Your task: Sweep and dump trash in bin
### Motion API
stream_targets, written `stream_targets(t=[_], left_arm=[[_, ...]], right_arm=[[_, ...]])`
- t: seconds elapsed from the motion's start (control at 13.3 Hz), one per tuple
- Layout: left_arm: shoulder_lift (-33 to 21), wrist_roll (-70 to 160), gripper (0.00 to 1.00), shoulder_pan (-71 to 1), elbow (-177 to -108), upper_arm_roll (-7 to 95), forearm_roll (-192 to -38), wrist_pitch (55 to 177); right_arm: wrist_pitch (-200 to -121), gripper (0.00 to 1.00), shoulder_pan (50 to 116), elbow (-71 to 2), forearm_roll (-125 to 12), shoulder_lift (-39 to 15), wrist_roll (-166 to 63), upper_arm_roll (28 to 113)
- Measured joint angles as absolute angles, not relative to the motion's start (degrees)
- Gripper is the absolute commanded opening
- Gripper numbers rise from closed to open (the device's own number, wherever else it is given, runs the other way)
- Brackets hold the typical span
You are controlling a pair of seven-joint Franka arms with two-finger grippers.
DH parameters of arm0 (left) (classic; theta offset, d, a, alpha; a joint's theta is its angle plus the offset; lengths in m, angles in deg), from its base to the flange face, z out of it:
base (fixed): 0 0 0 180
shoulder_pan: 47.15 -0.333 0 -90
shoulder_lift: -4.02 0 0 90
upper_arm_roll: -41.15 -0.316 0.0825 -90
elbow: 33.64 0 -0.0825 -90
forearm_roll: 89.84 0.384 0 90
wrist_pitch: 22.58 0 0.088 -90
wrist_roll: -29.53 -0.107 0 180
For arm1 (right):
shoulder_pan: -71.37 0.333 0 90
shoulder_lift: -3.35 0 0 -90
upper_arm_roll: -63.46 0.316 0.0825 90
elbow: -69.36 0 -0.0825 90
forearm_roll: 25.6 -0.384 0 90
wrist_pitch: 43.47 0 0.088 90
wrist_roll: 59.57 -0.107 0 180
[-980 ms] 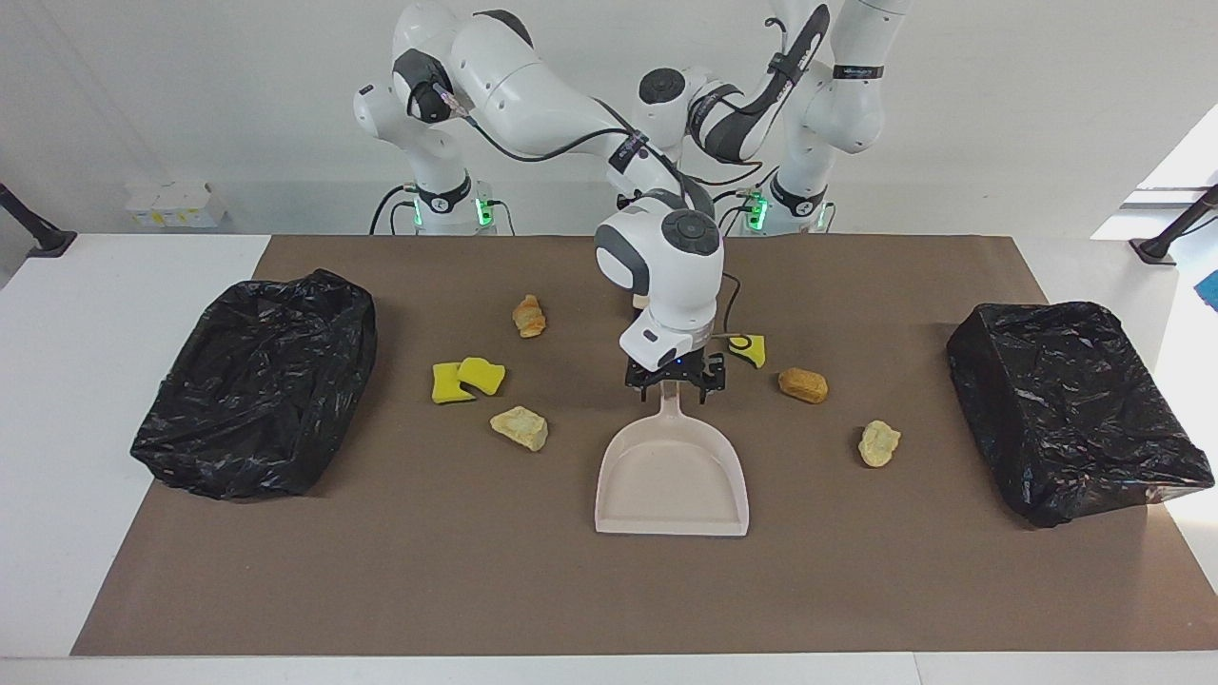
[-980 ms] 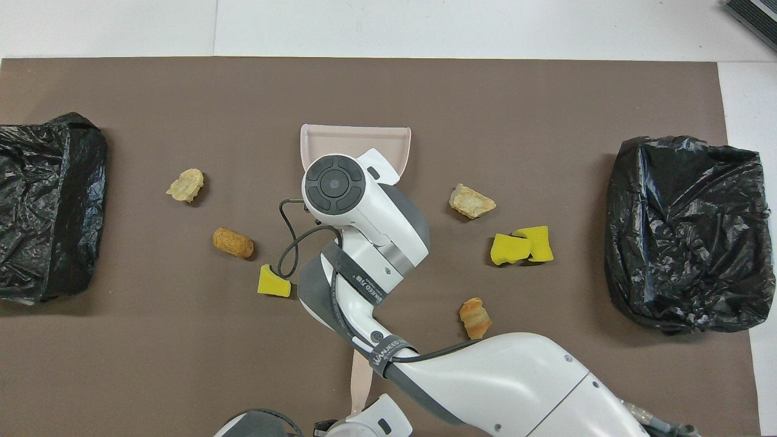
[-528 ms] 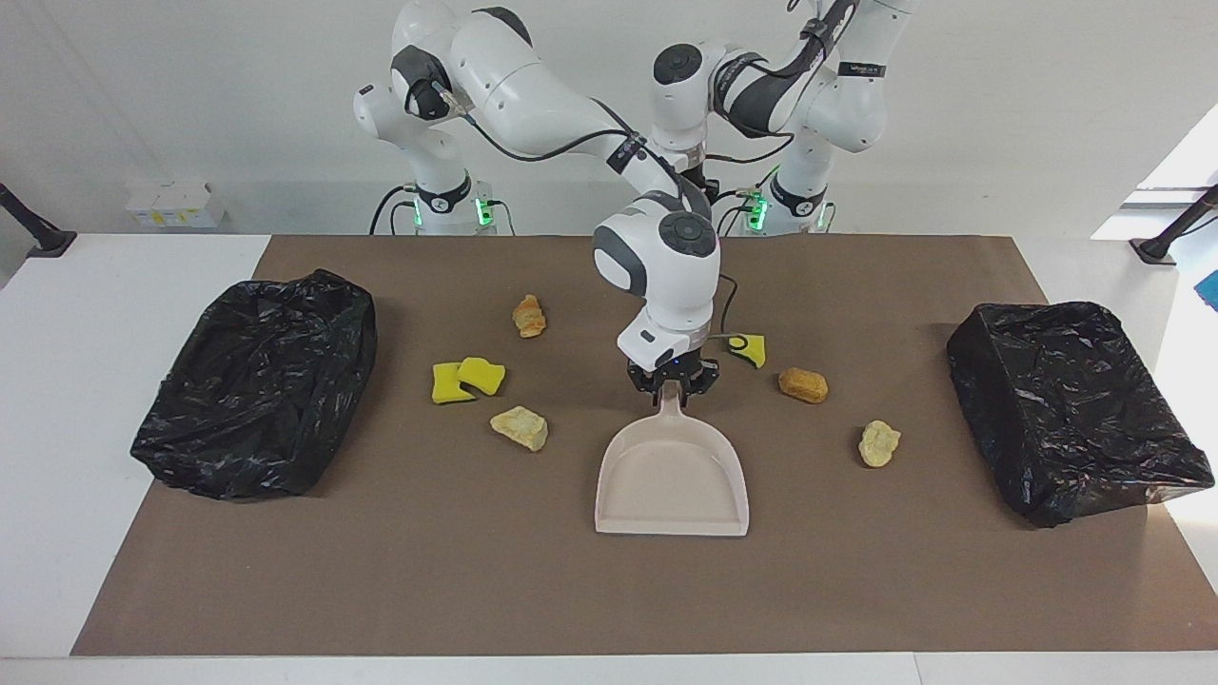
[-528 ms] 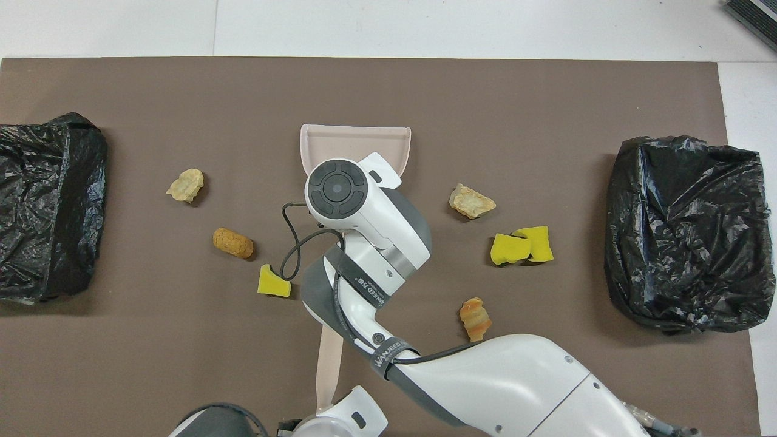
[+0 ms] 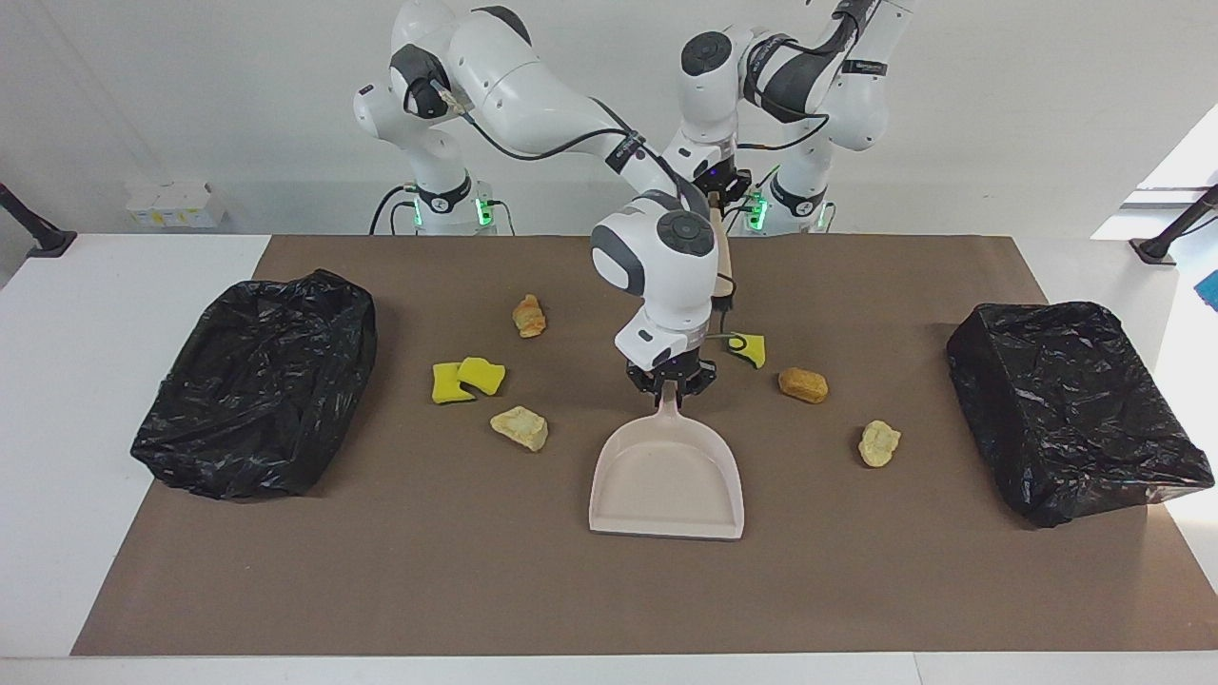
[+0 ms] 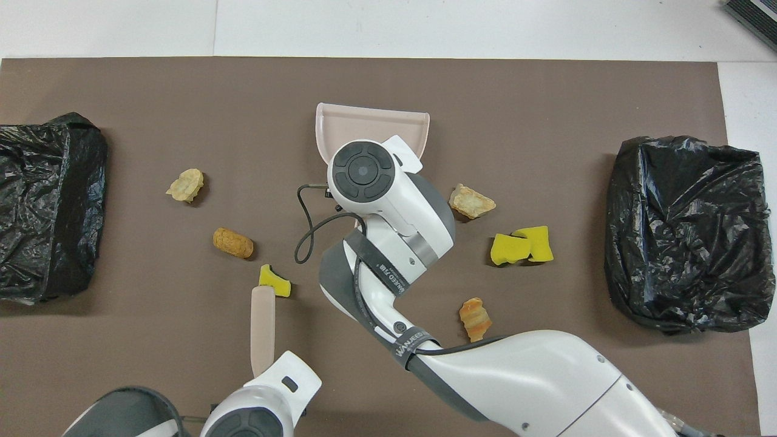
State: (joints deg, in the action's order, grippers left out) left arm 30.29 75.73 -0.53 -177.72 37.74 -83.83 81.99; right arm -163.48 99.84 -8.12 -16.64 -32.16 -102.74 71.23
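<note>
Now that the dustpan (image 5: 666, 476) handle is clamped by the right gripper (image 5: 671, 388), the pan has been shifted; the brush (image 6: 263, 328) is held by the left gripper (image 5: 716, 190), so sweeping can begin.

Bright, even light — soft shadows, sharp.

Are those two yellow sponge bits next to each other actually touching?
Touching. In the overhead view the two yellow sponge pieces overlap at one edge with no brown mat showing between them; the facing view shows the same.
</note>
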Motion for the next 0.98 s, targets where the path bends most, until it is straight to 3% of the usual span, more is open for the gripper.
stream_targets(t=[0.6,0.98], left_arm=[[22.5,41.3,0.0,-30.6,-176.9,37.4,-82.0,99.5],[8.7,21.9,0.0,-42.6,-162.6,37.4,-82.0,101.3]], right_arm=[[-161.3,0.0,93.3,-11.8,-16.6,-28.4,-61.9,71.2],[-161.1,0.0,90.0,-12.2,-16.5,-28.3,-39.1,71.2]])
